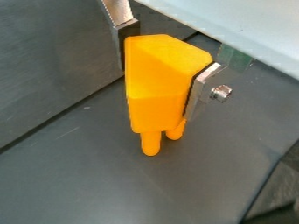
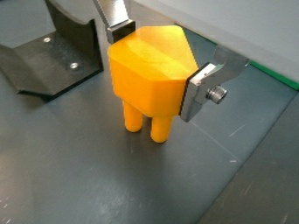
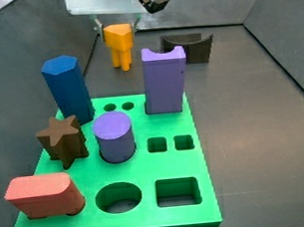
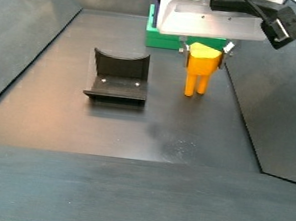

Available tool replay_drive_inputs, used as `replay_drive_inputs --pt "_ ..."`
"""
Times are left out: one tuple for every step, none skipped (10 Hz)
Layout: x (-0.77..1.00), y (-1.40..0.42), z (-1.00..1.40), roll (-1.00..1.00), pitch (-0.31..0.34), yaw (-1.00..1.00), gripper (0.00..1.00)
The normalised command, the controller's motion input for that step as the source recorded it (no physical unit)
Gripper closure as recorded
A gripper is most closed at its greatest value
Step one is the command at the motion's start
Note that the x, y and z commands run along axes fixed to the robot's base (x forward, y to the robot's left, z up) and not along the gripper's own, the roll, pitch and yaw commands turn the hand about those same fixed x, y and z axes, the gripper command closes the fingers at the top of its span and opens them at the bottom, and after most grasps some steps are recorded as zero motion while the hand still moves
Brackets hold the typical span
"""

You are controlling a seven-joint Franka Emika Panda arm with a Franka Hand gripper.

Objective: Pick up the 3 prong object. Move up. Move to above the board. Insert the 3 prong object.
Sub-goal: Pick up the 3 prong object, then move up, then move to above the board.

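Note:
The 3 prong object [image 1: 158, 83] is a yellow-orange block that stands upright with its prong legs on the dark floor. My gripper [image 1: 158, 70] is shut on its blocky top, one silver finger plate against each side, as both wrist views show [image 2: 156, 68]. In a side view the gripper [image 3: 120, 23] hangs over the object [image 3: 119, 43], which stands beyond the far end of the green board [image 3: 149, 222]. From the opposite side the object [image 4: 200, 68] shows below the gripper [image 4: 206, 44], with a strip of the board [image 4: 151, 24] behind.
The fixture [image 4: 117, 76] stands on the floor beside the object, also seen at the wrist [image 2: 47, 61]. On the board stand a tall purple block [image 3: 164, 79], a blue prism [image 3: 67, 88], a purple cylinder [image 3: 114, 137], a brown star [image 3: 61, 138] and a pink block [image 3: 42, 195]. Sloped walls surround the floor.

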Motion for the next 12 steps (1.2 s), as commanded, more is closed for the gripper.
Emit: replay_drive_inputs --pt "0.0 0.0 0.0 0.0 0.0 0.0 1.0" --pt "0.0 0.0 0.83 0.0 0.0 0.0 1.0" --pt "0.01 0.01 0.78 0.0 0.016 -0.03 1.0" --pt "0.0 0.02 0.72 0.01 0.026 -0.03 1.0" --pt "-0.01 0.02 0.54 0.02 0.039 -0.03 1.0" --pt "-0.01 0.02 0.39 0.03 0.045 -0.03 1.0" --pt "-0.01 0.02 0.17 0.05 0.051 -0.03 1.0" --pt "0.24 0.0 1.0 0.11 0.023 -0.01 1.0" --pt "0.24 -0.01 1.0 0.11 0.034 -0.01 1.0" --pt "0.21 -0.01 1.0 0.11 0.081 0.0 1.0" --pt "0.19 -0.01 1.0 0.11 0.084 0.0 1.0" --pt "0.18 -0.01 1.0 0.11 0.086 0.01 1.0"
